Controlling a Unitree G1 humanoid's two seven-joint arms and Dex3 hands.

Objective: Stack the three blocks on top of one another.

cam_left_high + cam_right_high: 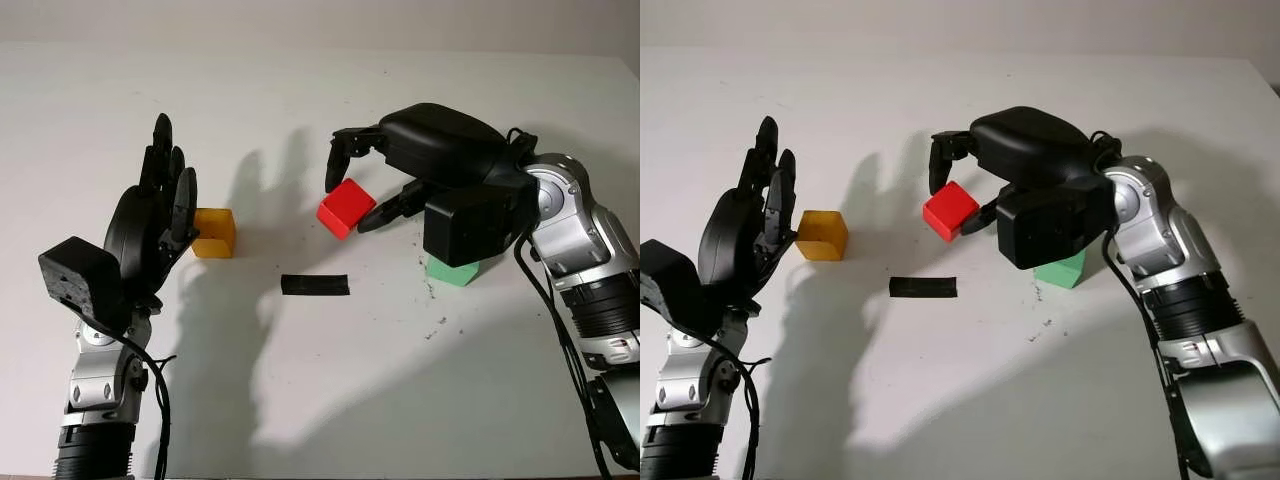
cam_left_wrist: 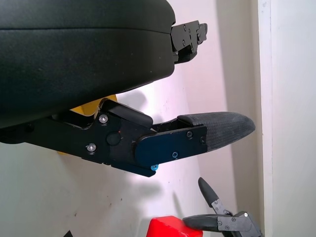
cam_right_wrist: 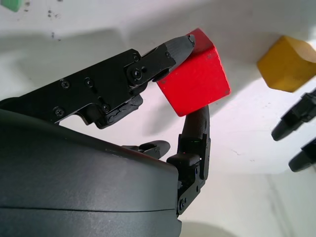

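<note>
My right hand [image 1: 352,195] is shut on the red block [image 1: 346,208], held tilted above the table's middle; in the right wrist view the fingertips [image 3: 178,47] pinch the red block [image 3: 197,74] from both sides. The green block [image 1: 462,270] sits on the table under that hand's wrist, partly hidden. The yellow block [image 1: 214,232] rests on the table left of centre. My left hand [image 1: 165,190] is open and upright, just left of the yellow block [image 1: 821,235], not touching it.
A black strip of tape [image 1: 315,285] lies on the white table [image 1: 320,380] between the yellow and green blocks. Small dark specks [image 1: 438,325] mark the surface near the green block. A pale wall runs along the far edge.
</note>
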